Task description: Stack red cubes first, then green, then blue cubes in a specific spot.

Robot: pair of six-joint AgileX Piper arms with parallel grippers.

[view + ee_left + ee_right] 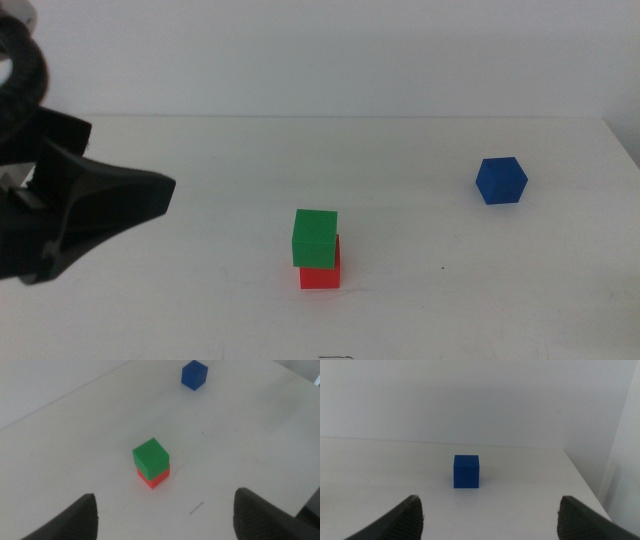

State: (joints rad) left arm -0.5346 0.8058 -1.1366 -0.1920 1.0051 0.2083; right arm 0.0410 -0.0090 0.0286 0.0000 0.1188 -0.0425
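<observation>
The green cube sits on top of the red cube near the table's middle front, turned slightly off square. The stack also shows in the left wrist view, green cube over red cube. The blue cube lies alone at the right; it also shows in the left wrist view and the right wrist view. My left gripper hovers left of the stack, open and empty. My right gripper is open and empty, facing the blue cube from a distance; it is out of the middle view.
The white table ends at a far edge against a pale wall and at a right edge beyond the blue cube. A small dark mark lies on the tabletop in front of the stack.
</observation>
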